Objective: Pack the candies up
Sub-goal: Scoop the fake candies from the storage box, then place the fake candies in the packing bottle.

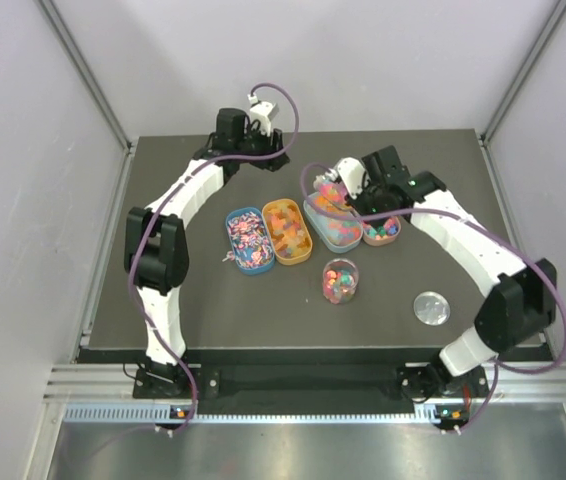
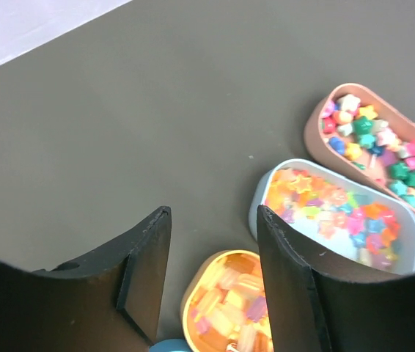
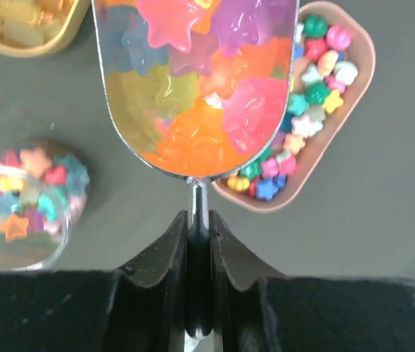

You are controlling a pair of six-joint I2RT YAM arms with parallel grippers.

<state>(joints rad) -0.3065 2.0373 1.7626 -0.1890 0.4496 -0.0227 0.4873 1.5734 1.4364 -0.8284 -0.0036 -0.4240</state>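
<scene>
The right arm's fingers (image 3: 174, 246) are pinched tight on the thin metal handle of a scoop (image 3: 200, 88). The scoop is heaped with candies (image 3: 193, 132), star-shaped ones, mostly pink, orange and purple. It hangs just beyond the jar (image 1: 340, 281), on the side away from the arm bases, over the pale blue tray (image 1: 311, 212) and right beside the pink tray (image 1: 381, 243). Can't tell if it's touching anything under it.

The jar is clear and has a layer of mixed coloured stars in it. A round lid (image 1: 430, 307) lies flat on the surface (image 1: 263, 320) to the right of the jar, a bit nearer the arms.

Four oval trays sit in a row just beyond the jar, all with sweets in them. Going left from the pink one there's the pale blue, then an orange tray (image 1: 293, 260) with yellow-orange gummies. Last is a blue tray (image 1: 258, 269) with pink-purple bits, which ends up beyond and left of the jar.

The left arm's fingers (image 2: 149, 257) are well past the jar, out beyond the trays. They're spread a fair way apart with nothing between them, just dark surface below.
</scene>
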